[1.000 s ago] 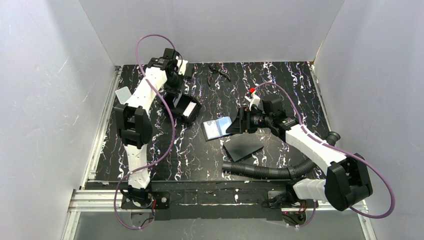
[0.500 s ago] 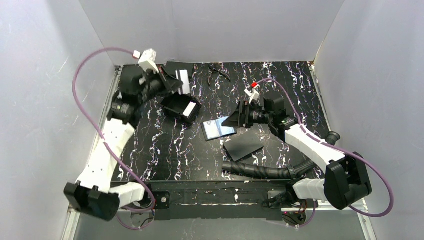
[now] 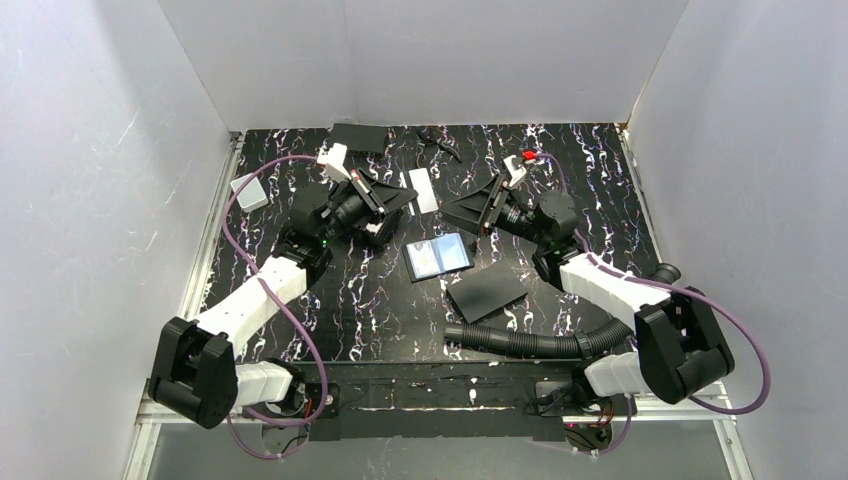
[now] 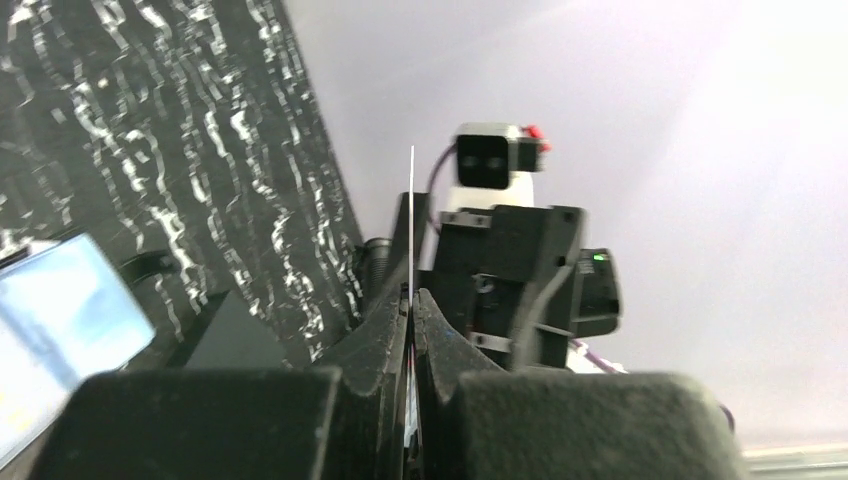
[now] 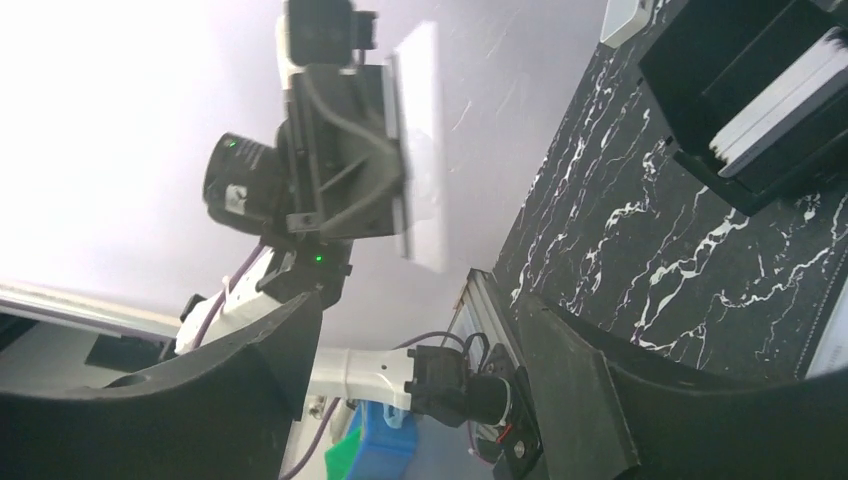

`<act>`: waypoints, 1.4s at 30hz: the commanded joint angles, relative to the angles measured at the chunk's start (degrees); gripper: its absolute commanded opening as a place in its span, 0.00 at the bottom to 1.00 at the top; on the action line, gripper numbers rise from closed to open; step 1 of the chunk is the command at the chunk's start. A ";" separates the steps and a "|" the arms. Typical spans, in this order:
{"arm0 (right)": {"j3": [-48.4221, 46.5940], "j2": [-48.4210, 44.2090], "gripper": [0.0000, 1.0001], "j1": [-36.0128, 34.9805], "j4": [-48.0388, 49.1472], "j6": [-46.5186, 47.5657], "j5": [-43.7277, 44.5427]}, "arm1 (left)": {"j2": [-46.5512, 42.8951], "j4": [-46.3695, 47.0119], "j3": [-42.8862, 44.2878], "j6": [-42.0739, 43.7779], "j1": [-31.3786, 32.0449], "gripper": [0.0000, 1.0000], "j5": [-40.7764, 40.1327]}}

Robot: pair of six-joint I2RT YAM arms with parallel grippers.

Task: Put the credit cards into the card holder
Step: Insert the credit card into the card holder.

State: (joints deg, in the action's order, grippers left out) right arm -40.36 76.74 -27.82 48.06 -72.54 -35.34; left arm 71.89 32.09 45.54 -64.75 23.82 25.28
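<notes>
Top external view gives us both arms reaching toward the far half of the counter (image 3: 330, 300). Their tools face each other, near yet apart, with the held card (image 3: 424, 190) in the air between them. In the left wrist view we see the left tool (image 4: 411, 298) pressed together on that card, which shows edge-on as a fine white line rising from between the fingertips. The right wrist view shows us the same card broadside, pale and glossy, clear of the counter.

The right tool (image 5: 415, 300) has its fingers wide apart with nothing between them; the held card is beyond them.

A black open box with pale cards inside sits on the counter. From above we find it mostly hidden under the left tool.

The card (image 3: 440, 256) holder, an open booklet with clear sleeves, lies flat near the counter's middle, on the near side of both tools. Just beside it, toward the right arm, lies a matte black sheet (image 3: 487, 291). A black ribbed hose (image 3: 520, 342) runs along the near edge.
</notes>
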 commanded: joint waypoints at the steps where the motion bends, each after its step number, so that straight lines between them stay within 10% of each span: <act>1: -2.48 1.93 0.79 0.91 3.57 -1.24 2.09 | -1.42 9.28 0.94 -3.85 0.45 0.00 1.79; 11: -4.79 11.93 0.52 2.86 28.83 -17.37 -3.82 | 2.26 15.15 0.68 -7.29 2.21 0.00 2.96; 26: -3.56 4.33 0.69 3.48 15.77 -8.44 0.27 | 3.39 17.47 -0.32 -7.33 2.72 0.00 2.24; 42: -2.24 4.91 0.74 3.74 23.17 -13.41 0.83 | 3.10 17.44 -1.44 -6.80 2.66 0.00 1.80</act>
State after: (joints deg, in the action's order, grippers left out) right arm -41.78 83.18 -24.12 64.51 -84.55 -34.65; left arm 75.59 49.52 44.99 -72.73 26.37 27.35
